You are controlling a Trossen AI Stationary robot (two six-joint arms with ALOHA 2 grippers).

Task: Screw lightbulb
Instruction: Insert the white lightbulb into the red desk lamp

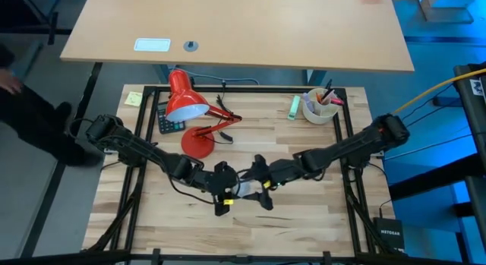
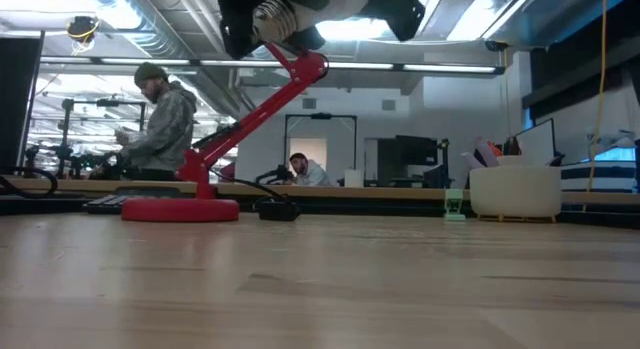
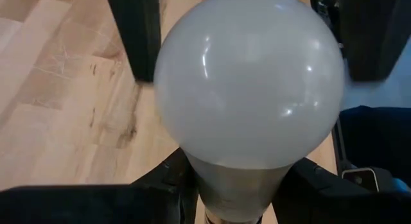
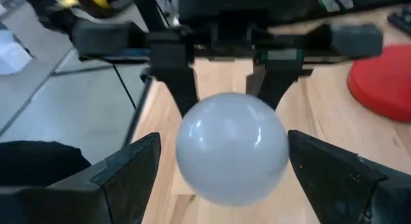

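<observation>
The white frosted lightbulb (image 3: 247, 76) is in the air over the middle of the table, between my two grippers (image 1: 244, 190). My left gripper (image 3: 234, 185) is shut on it. My right gripper (image 4: 223, 144) faces it from the table's right and is open. Its two fingers (image 4: 128, 169) stand on either side of the bulb's globe (image 4: 231, 147) without touching it. In the low view the bulb (image 2: 275, 17) and both grippers are high above the tabletop. The red desk lamp stands on its round base (image 1: 199, 142) at the far left, with its shade (image 1: 184, 99) pointing down. My left gripper pinches the bulb's tapering neck (image 3: 209, 182), just behind the globe, between its two fingers (image 3: 160, 185). The fingers slant downward and come from the table's left. The bulb is lifted clear of the table, its globe pointing toward my right gripper.
A white cup of pens (image 1: 319, 107) and a small green thing (image 1: 293, 105) stand at the far right. A dark calculator (image 1: 168, 121) and a yellow note (image 1: 134, 98) lie by the lamp. People show in the room beyond (image 2: 160, 119). Bare wood lies near the front edge (image 1: 243, 235).
</observation>
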